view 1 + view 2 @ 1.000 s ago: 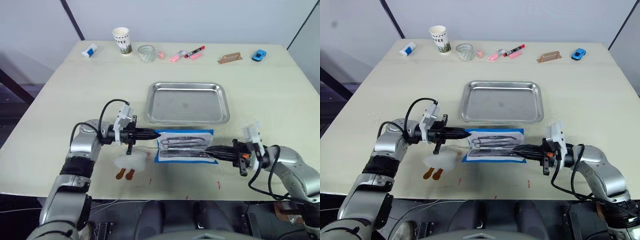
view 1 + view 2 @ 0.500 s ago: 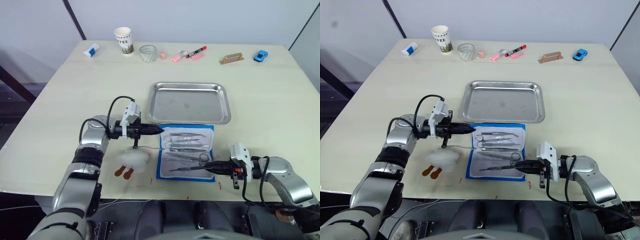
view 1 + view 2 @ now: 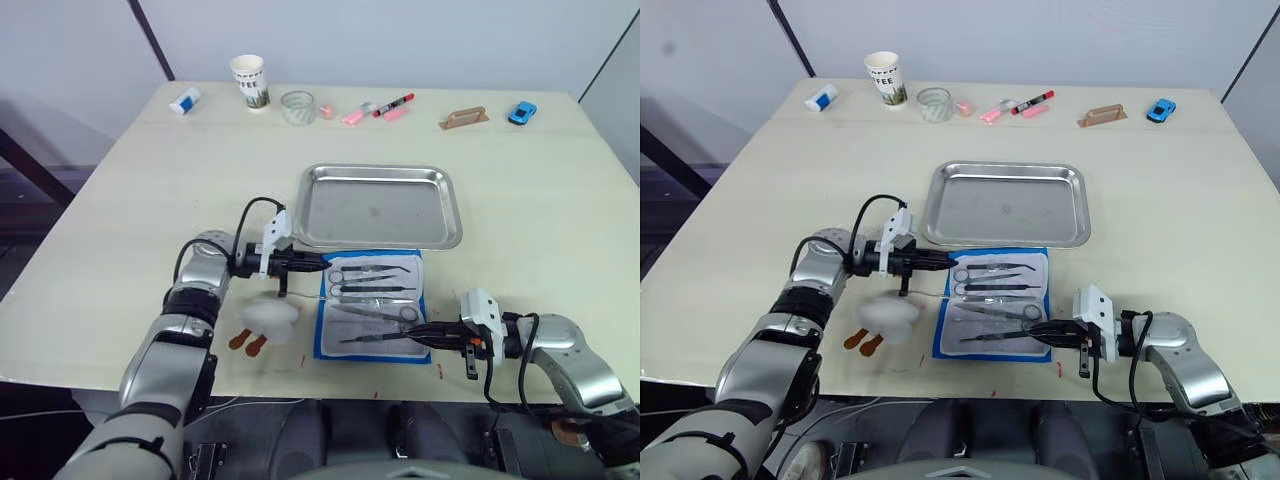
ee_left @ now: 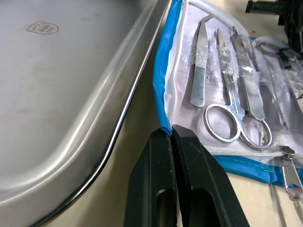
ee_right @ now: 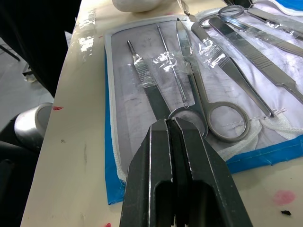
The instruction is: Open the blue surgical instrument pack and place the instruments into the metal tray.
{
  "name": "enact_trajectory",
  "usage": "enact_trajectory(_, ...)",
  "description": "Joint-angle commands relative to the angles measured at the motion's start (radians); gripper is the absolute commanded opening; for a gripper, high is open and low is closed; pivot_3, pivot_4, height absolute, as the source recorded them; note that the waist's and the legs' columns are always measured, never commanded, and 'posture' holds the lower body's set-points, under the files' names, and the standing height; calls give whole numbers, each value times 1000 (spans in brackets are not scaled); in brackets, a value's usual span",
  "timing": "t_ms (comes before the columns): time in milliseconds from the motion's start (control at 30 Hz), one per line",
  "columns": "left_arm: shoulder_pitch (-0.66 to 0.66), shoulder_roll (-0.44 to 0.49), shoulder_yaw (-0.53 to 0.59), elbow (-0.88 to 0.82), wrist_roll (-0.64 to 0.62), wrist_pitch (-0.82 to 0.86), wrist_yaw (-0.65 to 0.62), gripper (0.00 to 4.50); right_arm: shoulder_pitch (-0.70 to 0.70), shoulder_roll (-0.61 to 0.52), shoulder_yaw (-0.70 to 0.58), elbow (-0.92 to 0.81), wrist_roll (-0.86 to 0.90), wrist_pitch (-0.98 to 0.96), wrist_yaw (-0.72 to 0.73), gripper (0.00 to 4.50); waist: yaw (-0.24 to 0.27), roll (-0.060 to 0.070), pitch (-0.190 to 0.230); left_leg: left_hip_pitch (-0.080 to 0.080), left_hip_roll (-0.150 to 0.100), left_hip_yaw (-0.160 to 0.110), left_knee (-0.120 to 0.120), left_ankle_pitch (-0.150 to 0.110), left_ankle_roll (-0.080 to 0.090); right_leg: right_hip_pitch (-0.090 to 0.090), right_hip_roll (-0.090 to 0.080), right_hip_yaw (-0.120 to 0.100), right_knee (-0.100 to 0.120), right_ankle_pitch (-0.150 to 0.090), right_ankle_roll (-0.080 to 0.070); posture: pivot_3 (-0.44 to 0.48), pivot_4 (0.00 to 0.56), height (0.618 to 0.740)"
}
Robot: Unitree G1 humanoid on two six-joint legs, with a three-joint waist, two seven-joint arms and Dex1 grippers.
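Left eye view: the blue surgical instrument pack (image 3: 372,304) is now seen spread open just beside the metal tray (image 3: 377,205), where a second ago it was only partly open. The instruments (image 3: 375,293) are exposed but none has been moved yet. The left pincer (image 3: 322,262) is clamped on the pack's tray-side corner; the right pincer (image 3: 412,336) is closed at its near right side.
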Motion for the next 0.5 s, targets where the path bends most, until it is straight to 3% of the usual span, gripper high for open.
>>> enact_trajectory(33, -22, -22, -25, 24, 53, -9, 53, 0, 9, -1, -2, -6, -13, -9, -11, 88, 3, 0, 0, 0, 0, 0, 1, 0, 0, 0, 0, 0, 0, 0, 0, 0, 150, 718)
enact_trajectory(500, -39, -15, -9, 25, 47, 11, 2, 0, -7, 7, -38, -48, 84, 51, -5, 88, 2, 0, 0, -1, 0, -2, 3, 0, 0, 1, 0, -2, 1, 0, 0, 0, 150, 718)
